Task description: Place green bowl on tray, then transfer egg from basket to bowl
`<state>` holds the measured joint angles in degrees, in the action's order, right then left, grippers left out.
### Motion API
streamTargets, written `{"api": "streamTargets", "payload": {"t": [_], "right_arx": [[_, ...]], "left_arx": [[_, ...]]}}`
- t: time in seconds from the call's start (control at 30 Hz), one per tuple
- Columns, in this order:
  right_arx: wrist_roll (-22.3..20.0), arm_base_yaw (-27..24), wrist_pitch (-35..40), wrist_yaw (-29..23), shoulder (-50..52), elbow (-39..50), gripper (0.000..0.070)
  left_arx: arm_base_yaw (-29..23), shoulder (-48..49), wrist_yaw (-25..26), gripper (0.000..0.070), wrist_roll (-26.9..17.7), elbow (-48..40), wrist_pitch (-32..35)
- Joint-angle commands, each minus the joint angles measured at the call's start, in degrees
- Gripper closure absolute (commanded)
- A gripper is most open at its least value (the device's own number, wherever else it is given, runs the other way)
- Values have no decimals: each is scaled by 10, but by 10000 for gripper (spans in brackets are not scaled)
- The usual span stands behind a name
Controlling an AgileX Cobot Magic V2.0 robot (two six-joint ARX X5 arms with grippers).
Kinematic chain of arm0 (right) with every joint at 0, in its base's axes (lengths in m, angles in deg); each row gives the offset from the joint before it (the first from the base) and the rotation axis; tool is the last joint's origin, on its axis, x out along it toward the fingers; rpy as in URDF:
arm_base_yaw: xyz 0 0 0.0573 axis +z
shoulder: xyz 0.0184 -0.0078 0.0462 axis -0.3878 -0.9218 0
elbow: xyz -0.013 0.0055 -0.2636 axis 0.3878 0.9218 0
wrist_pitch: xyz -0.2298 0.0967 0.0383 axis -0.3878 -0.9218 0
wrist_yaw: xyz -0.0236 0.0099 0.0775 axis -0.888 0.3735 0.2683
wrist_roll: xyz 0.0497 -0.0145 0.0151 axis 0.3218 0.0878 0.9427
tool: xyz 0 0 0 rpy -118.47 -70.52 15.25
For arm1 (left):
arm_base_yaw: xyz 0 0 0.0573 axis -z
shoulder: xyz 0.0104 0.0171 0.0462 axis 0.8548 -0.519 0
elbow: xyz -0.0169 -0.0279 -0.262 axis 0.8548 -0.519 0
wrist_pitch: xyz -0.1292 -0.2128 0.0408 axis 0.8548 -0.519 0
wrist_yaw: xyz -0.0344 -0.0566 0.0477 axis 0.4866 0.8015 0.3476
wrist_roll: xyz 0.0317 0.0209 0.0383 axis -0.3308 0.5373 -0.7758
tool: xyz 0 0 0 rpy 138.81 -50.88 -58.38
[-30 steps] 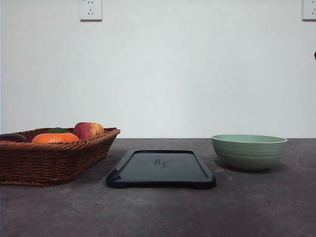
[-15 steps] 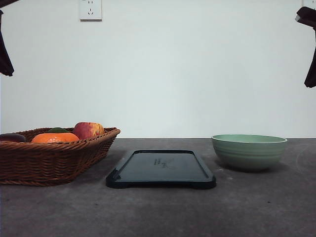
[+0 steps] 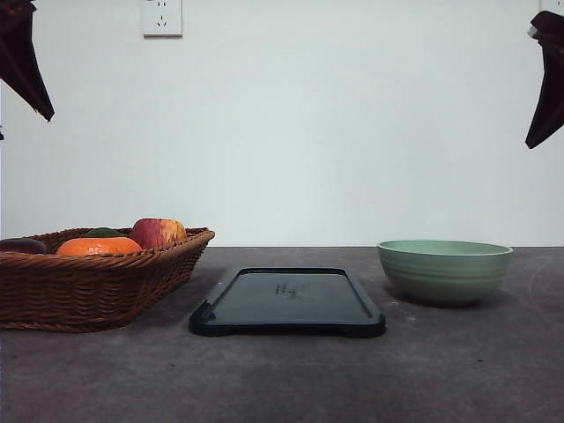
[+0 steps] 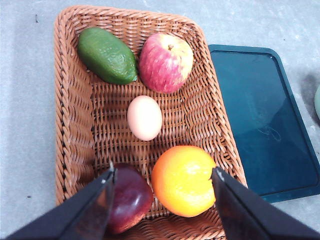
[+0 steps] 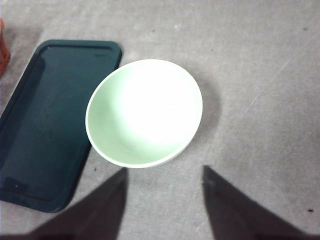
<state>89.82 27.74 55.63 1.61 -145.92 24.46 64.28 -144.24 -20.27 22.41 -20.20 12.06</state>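
Tray [image 3: 287, 302] nearest, flat on worktop [image 3: 282, 379], long axis running away from robot. Green bowl [image 3: 445, 270] just right of it, upright, mouth up; likely stiff, slick, fairly heavy: grip rim. Egg [image 4: 144, 117] mid-basket [image 4: 75, 135], on its side; fragile, round, take gently across middle. Left gripper [image 4: 162, 175], right gripper [image 5: 165, 172]: fingers wide, empty, high.

Brown woven wicker on the basket [image 4: 75, 125]. Pale tan egg [image 4: 144, 117]; red-and-yellow streaked apple [image 4: 165, 62]; dark green avocado [image 4: 107, 55]; bright orange fruit [image 4: 183, 180]; deep maroon fruit [image 4: 129, 197]. Navy-black tray [image 3: 287, 302]. Sage-green, faintly ridged bowl [image 3: 444, 271]. Grey table [image 3: 282, 379].
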Motion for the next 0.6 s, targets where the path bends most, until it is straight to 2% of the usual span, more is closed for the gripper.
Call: {"api": "streamTargets", "payload": {"t": [0.0, 0.3, 0.57], "right_arx": [[8, 1, -9, -1, -23, -30, 461], [0, 0, -115, -2, -174, -174, 443], [-18, 0, -116, -23, -293, -241, 407]], "left_arx": [[2, -5, 3, 310, -5, 12, 5], [2, -5, 3, 310, -2, 12, 5], [2, -5, 3, 310, -1, 12, 4]]}}
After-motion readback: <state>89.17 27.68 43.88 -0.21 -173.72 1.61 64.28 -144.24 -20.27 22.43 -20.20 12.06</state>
